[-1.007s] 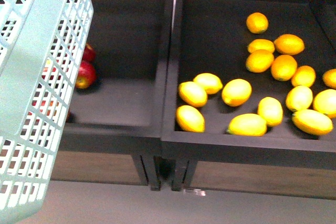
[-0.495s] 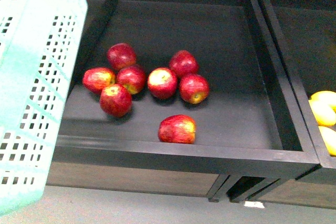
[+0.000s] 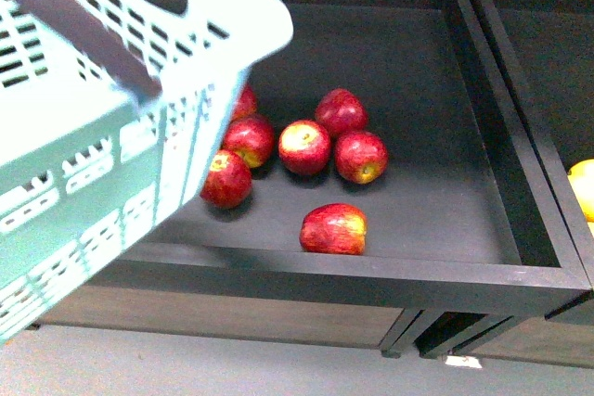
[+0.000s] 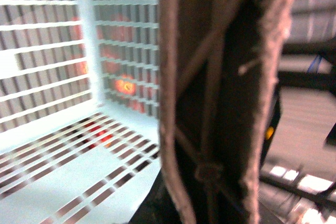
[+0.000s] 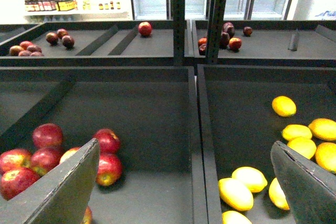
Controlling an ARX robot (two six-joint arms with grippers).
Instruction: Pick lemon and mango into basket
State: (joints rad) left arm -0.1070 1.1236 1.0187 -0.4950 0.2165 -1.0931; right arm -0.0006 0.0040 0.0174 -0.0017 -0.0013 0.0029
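The light teal basket hangs tilted at the left of the front view, its brown handle running across its top. My left gripper is shut on that handle, which fills the left wrist view, with the basket's slotted inside beside it. My right gripper is open and empty, above the divider between two black bins. Bright yellow lemons lie in the right bin. Further back are deeper yellow-orange ovals, which look like mangoes. One yellow fruit shows at the front view's right edge.
Several red apples lie in the black bin behind the basket, and one sits near its front rim. A black divider separates the apple and yellow-fruit bins. More bins with dark red fruit stand further back, behind shelf posts.
The front view has swung from the yellow-fruit bin to the apple bin. The basket has tipped and moved right, now covering part of the apples.
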